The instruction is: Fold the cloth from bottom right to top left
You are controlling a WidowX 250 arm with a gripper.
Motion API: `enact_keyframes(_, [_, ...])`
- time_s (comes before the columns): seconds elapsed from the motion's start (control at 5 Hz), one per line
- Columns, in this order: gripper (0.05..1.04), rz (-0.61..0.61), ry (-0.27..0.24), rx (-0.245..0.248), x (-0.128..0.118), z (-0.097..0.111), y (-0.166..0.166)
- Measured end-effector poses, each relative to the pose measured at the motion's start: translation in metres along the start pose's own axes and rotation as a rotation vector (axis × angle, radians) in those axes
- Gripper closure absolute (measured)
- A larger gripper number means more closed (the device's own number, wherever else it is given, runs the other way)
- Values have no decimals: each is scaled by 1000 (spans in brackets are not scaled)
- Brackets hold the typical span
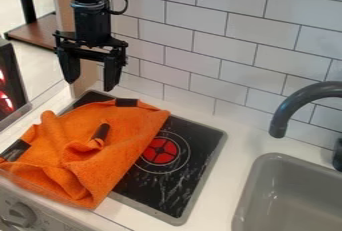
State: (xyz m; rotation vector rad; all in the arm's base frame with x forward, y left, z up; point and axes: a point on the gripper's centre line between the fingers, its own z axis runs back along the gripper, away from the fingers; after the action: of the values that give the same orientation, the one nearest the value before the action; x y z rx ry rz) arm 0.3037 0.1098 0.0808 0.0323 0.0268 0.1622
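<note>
My gripper (91, 77) hangs at the upper left, above the far end of the stove, with its two fingers spread apart and nothing between them. Below it, an orange cloth (127, 140) lies rumpled across the left part of the black stove top (167, 190), and its near edge reaches the front of the counter. Dark patches mark the cloth at its top edge, its left corner and near its middle, where a raised fold stands up. Wrinkles bunch in its lower part. The gripper and the cloth are apart.
Right of the cloth is a red and black burner print (159, 150). A grey sink (294, 195) with a dark curved faucet (287, 110) is at the right. White wall tiles (220, 45) rise behind the counter. A knob (19, 215) sits on the stove front at the lower left.
</note>
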Motion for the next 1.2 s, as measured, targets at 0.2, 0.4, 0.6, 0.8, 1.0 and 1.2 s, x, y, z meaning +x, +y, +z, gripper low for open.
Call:
enact_keyframes(0.2, [84, -19, 37, -1, -4, -11, 0])
enact_keyframes(0.4, [84, -221, 46, 53, 5, -17, 14])
enact_keyframes(0.6, [84, -426, 43, 117, 12, -27, 25])
enact_keyframes(0.8, [84, -684, 7, 127, 24, -40, 26])
enact_keyframes(1.0, [84, -898, 14, 87, 36, -59, 23])
enact_keyframes(1.2, [84, -1046, -15, 16, 59, -69, 15])
